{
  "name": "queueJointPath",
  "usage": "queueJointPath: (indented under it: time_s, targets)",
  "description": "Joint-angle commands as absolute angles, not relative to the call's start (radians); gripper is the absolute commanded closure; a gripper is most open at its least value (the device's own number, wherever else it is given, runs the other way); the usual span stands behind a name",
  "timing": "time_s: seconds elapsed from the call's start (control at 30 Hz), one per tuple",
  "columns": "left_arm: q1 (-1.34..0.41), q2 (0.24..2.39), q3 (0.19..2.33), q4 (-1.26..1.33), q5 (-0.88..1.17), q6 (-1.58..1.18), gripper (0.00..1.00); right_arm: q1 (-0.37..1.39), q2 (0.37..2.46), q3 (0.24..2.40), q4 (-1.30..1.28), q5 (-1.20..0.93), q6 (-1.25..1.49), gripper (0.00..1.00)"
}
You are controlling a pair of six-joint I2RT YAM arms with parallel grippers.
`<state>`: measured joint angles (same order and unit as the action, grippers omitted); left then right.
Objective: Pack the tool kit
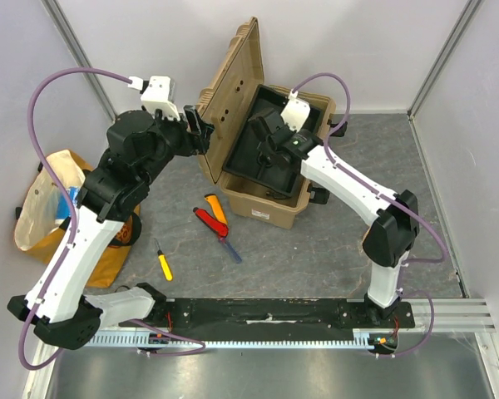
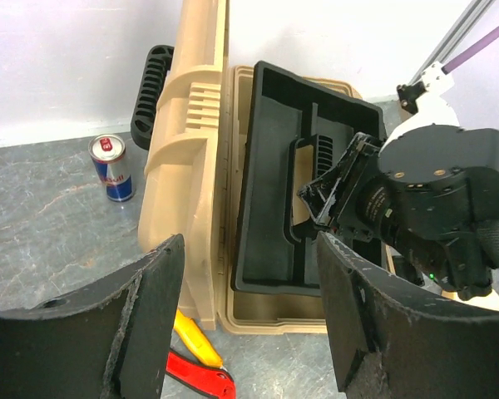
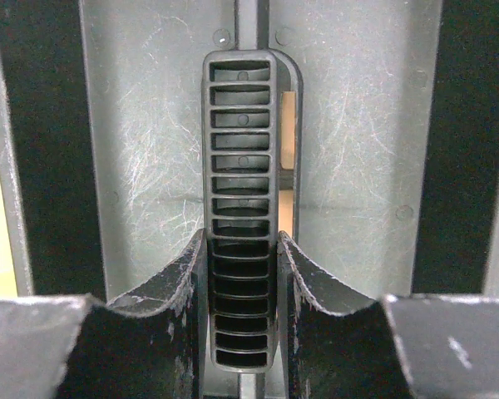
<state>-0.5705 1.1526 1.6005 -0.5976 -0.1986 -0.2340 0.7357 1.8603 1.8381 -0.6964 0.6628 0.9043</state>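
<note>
Tan plastic toolbox (image 1: 270,209) sits open at table centre, its lid (image 1: 233,91) upright on the 9 o'clock side. Black plastic inner tray (image 1: 254,158) hangs tilted at the toolbox's opening. Right gripper (image 3: 242,245) pinches the tray's ribbed black handle (image 3: 242,150). Left gripper (image 1: 202,126) is spread at the lid's edge, contact unclear. Yellow-handled screwdriver (image 1: 163,263) and red knife (image 1: 206,219) lie at the toolbox's 7 o'clock.
</note>
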Motion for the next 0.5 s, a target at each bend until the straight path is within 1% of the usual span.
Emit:
queueJointPath:
  time_s: [0.0,0.47]
  targets:
    - [-0.569,1.134,1.591,-0.575,-0.204,-0.23,0.29,0.738,1.897,1.896,-0.756,0.709,0.994,1.0]
    - [-0.568,1.121,1.554,-0.551,-0.212,-0.227,0.29,0.736,1.983,1.928,-0.893,0.64,1.032,1.0]
